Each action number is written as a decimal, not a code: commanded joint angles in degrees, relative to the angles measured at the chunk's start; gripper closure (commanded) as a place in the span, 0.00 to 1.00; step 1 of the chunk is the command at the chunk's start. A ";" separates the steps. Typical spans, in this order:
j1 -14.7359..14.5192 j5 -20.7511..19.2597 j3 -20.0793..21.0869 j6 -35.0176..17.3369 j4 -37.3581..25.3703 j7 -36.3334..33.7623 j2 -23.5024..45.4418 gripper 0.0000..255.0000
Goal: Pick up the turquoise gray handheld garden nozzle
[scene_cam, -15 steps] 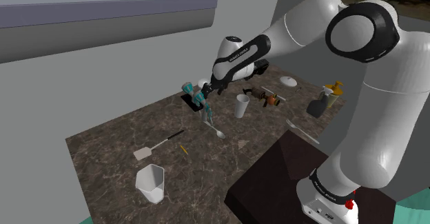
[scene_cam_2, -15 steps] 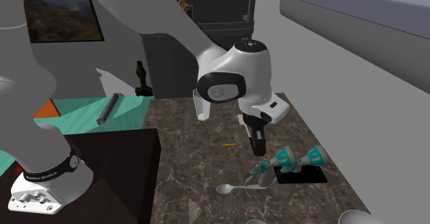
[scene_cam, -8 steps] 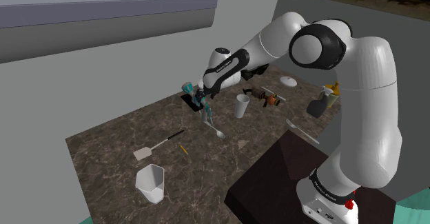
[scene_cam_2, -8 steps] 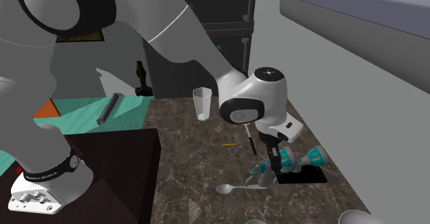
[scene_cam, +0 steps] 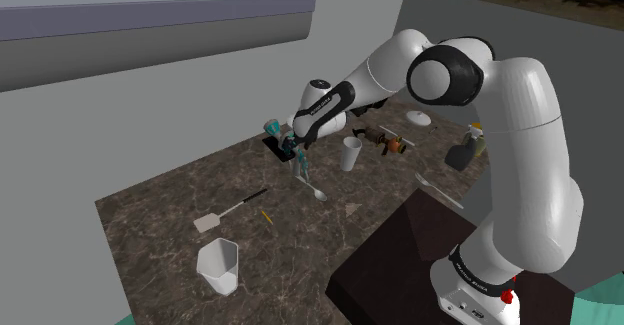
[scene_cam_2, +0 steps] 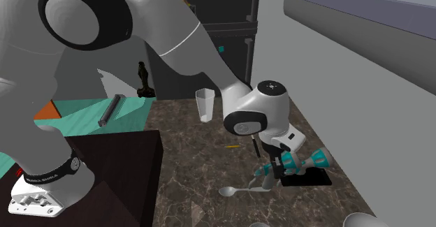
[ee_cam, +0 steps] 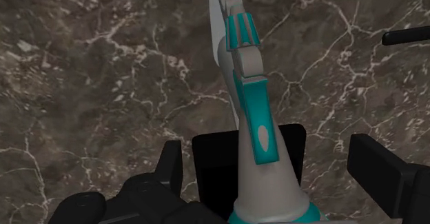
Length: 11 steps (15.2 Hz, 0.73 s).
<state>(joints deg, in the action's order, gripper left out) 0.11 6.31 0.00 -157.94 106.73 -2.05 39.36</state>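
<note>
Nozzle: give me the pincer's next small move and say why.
Probably shut the pincer on the nozzle. In the wrist view its open fingers stand either side of the nozzle's body without touching it, so it is straddled but not held.

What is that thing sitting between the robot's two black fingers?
In the wrist view, the turquoise and grey garden nozzle lies there; the gripper stands open around it, not touching, with a flat black slab beneath.

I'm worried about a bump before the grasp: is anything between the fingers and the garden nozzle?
Nothing visible. The open fingers straddle the turquoise and grey nozzle, with bare gaps on both sides; a black slab lies under it.
</note>
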 commanded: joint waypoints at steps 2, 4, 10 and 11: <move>-0.05 0.01 0.01 -0.23 0.00 -0.04 0.19 1.00; -0.04 0.01 0.01 -0.22 0.02 -0.02 0.18 1.00; 0.09 0.04 0.05 -0.36 0.07 0.11 0.26 1.00; 0.05 0.00 0.00 0.10 0.27 0.05 -0.40 1.00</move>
<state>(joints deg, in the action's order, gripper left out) 0.16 6.32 0.01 -158.05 106.90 -2.00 39.25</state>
